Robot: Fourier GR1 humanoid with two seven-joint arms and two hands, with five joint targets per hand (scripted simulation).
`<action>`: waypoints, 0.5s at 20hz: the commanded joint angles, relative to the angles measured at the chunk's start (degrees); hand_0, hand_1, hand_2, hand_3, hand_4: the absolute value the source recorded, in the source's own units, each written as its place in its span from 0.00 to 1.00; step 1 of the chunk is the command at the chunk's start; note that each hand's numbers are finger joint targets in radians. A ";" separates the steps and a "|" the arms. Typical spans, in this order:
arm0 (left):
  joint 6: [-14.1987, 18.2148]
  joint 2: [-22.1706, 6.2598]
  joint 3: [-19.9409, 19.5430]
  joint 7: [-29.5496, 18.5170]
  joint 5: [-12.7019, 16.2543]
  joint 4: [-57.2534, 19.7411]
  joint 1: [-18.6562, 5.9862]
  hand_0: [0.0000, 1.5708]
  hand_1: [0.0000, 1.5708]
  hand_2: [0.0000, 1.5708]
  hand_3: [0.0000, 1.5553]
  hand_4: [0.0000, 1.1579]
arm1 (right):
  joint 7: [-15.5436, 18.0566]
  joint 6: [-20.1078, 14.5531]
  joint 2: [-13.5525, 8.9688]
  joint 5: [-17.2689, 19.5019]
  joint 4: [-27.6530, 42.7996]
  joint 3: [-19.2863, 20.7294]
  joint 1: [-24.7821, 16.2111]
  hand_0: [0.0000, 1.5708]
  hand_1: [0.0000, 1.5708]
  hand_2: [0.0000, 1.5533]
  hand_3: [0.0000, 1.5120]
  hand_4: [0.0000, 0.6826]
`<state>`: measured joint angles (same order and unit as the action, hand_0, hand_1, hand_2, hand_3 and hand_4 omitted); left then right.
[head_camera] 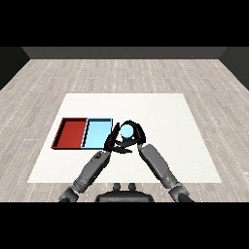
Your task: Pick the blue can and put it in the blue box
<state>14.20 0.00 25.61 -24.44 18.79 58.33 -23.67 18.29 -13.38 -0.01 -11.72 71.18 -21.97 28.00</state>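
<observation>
In the head view, the can (127, 130) is held above the white table (170, 121) just beside the right edge of the blue tray (97, 132), outside it and not yet over its rim. The right hand (136, 133) curls round the can, its dark fingers arching over the top and down the far side, so only the pale blue top shows between them. The left hand (113, 138) lies close against the can's left side, between it and the blue tray; whether its fingers are spread or closed I cannot tell, since they merge with the other hand. The can looks like a small rigid cylinder, probably light, with smooth walls that could slip, so a hold round the middle of the body seems better than one at the rim. It should stand a plain wrap-around grasp without denting. The blue tray is shallow and holds nothing that I can see. The red tray (72, 132), touching it on the left, looks equally bare. The move to the blue tray is short and leftward.
</observation>
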 commanded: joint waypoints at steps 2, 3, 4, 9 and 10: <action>-1.17 0.00 -0.56 -2.58 1.73 -4.71 -2.89 0.00 0.00 0.00 0.00 0.00 | 3.24 -0.37 0.01 0.56 -3.35 -2.93 -0.42 0.90 0.90 0.92 0.92 0.95; 3.67 0.00 3.80 2.57 -1.91 7.23 4.37 0.00 0.00 0.00 0.00 0.00 | 1.60 -1.44 0.01 -1.35 -0.39 -2.94 -0.48 0.90 0.90 0.92 0.92 0.96; 2.11 0.00 1.85 1.16 0.30 2.23 0.37 0.00 0.00 0.00 0.00 0.00 | -3.21 -1.93 0.01 -0.33 3.69 -3.47 -1.00 0.90 0.90 0.92 0.92 0.95; -1.47 0.00 -1.23 1.43 -0.55 -0.46 -2.13 0.00 0.00 0.00 0.00 0.00 | -2.24 -1.17 0.01 -3.61 -5.01 -1.66 7.44 0.90 0.90 0.93 0.92 0.92; -2.41 -0.25 -1.35 3.76 -0.88 2.39 -0.97 0.00 0.00 0.00 0.00 0.00 | -3.17 -2.68 0.01 1.10 1.37 -4.10 1.77 0.90 0.90 0.93 0.92 0.92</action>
<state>14.70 -0.05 26.45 -22.67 18.92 59.66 -24.69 17.19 -15.39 -0.01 -12.92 70.19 -25.32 30.25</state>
